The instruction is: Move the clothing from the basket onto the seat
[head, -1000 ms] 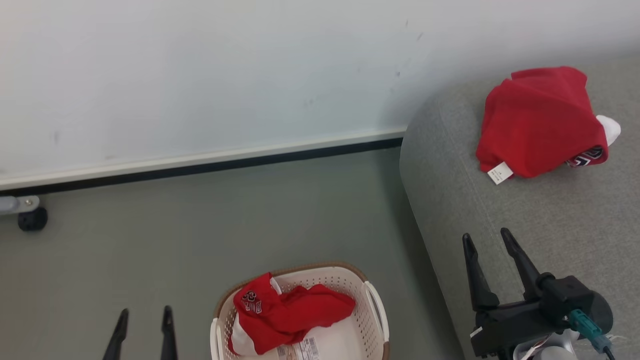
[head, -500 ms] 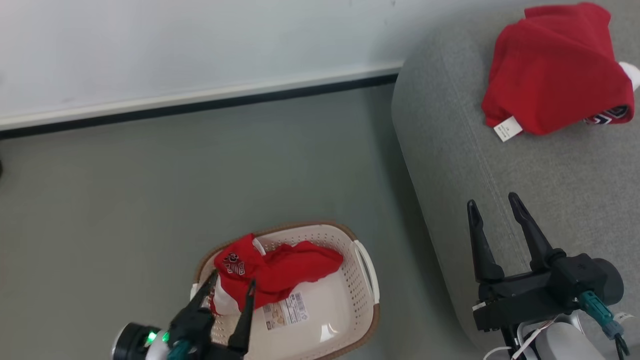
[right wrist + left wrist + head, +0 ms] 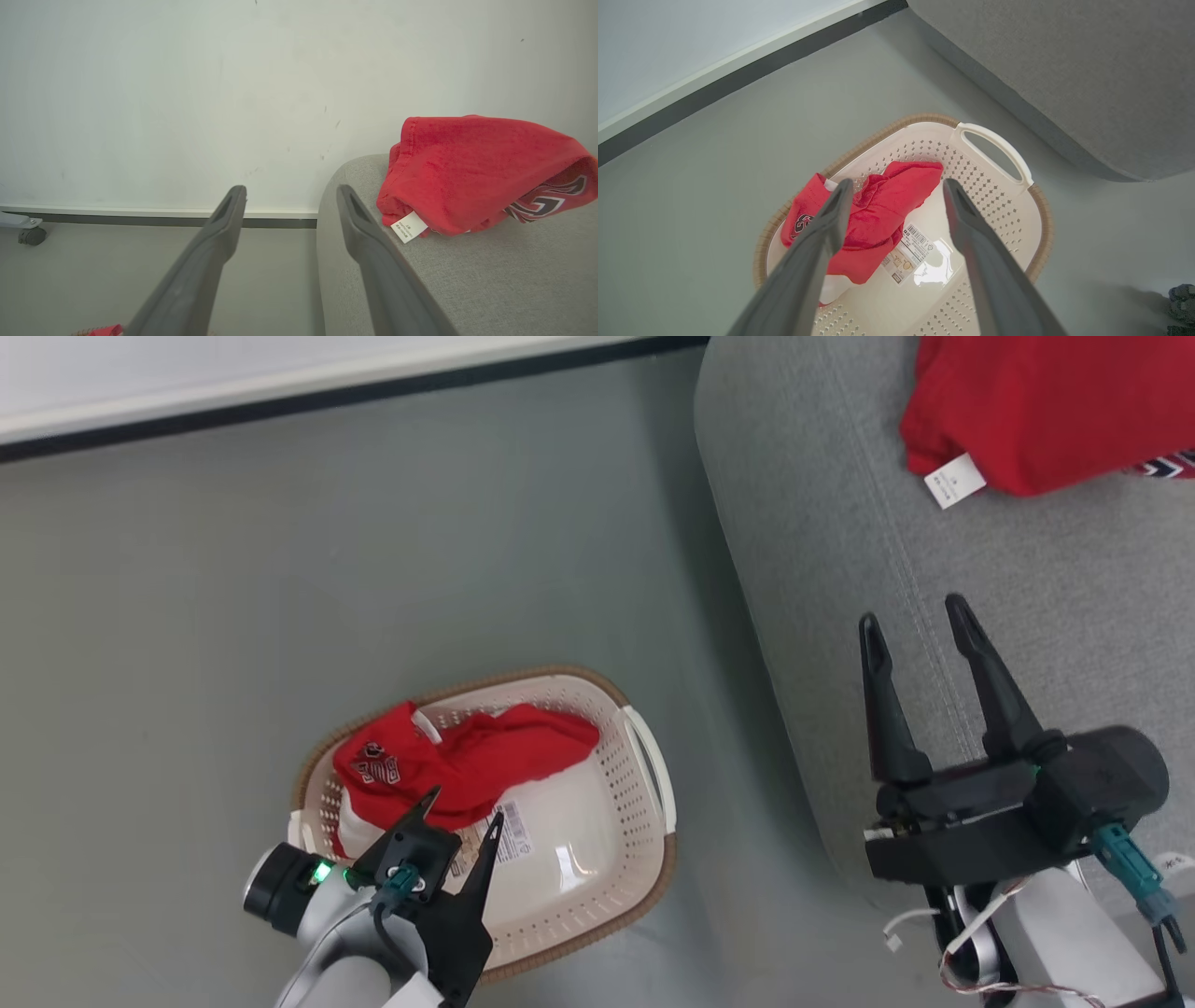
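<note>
A crumpled red garment [image 3: 448, 765] [image 3: 873, 219] with a "23" numeral lies in the cream basket [image 3: 597, 887] [image 3: 994, 196] on the floor. My left gripper [image 3: 464, 805] [image 3: 896, 186] hangs open just above the basket's near side, fingers aimed at that garment, holding nothing. A second red garment [image 3: 1046, 411] [image 3: 472, 168] with a white tag rests on the grey seat [image 3: 934, 579] [image 3: 490, 280] at the upper right. Over the seat's front edge my right gripper [image 3: 915, 611] [image 3: 289, 191] stands open and empty, well short of that garment.
A paper label [image 3: 495, 845] is stuck to the basket's floor. Grey floor [image 3: 280, 569] spreads left of the seat up to a white wall with a dark baseboard [image 3: 327, 397]. A small caster wheel [image 3: 30, 235] stands by the wall.
The head camera has tilted down, so everything shifted up the picture. My left gripper lowered into view and came over the basket, still open. The right gripper stays open.
</note>
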Robot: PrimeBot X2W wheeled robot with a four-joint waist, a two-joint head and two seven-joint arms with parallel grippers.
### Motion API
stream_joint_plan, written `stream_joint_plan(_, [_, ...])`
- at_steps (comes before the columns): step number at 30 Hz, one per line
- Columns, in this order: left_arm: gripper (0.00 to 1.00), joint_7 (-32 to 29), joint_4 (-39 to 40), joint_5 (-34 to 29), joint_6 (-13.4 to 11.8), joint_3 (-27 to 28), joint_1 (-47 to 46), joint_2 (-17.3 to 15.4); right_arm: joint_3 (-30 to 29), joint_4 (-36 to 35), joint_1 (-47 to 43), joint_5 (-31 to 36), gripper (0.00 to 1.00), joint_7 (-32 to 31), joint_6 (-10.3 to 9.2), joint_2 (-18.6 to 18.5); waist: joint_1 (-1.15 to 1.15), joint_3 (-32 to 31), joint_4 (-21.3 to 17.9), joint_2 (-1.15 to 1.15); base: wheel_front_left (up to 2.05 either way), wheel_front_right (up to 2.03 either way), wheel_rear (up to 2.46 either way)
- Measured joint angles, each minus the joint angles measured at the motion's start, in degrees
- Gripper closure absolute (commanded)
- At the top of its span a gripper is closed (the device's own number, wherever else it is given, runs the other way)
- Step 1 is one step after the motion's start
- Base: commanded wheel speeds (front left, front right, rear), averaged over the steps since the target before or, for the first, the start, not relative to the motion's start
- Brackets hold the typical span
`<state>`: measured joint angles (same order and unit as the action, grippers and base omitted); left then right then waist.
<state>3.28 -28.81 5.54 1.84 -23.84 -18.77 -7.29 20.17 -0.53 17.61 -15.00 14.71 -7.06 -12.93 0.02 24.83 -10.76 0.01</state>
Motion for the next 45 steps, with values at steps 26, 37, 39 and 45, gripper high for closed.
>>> stream_joint_plan(26, [0.00,-3.8,-12.4,-7.8,1.7,-2.8,-18.9,-3.9,-1.5,-6.6,10.5,1.5,0.00,0.0,0.00,1.6,-0.01,19.8,-3.9,0.00,0.00,0.00,0.00])
stream_joint_plan(37, [0.00,-4.8,-15.5,-10.7,0.1,-2.9,-26.4,-5.3,-2.4,-8.5,15.1,2.6,0.00,0.0,0.00,2.4,-0.01,27.4,-3.9,0.00,0.00,0.00,0.00])
stream_joint_plan(39, [0.00,-5.0,-16.5,-11.4,0.0,-3.3,-27.1,-5.4,-2.4,-8.5,15.6,3.0,0.00,0.0,0.00,2.6,-0.01,28.7,-3.8,0.00,0.00,0.00,0.00])
stream_joint_plan(45, [1.00,-4.5,-18.6,-14.3,-0.9,-5.9,-28.9,-5.2,-2.5,-7.8,16.6,3.5,0.00,0.0,0.00,3.3,-0.01,32.0,-3.5,0.00,0.00,0.00,0.00])
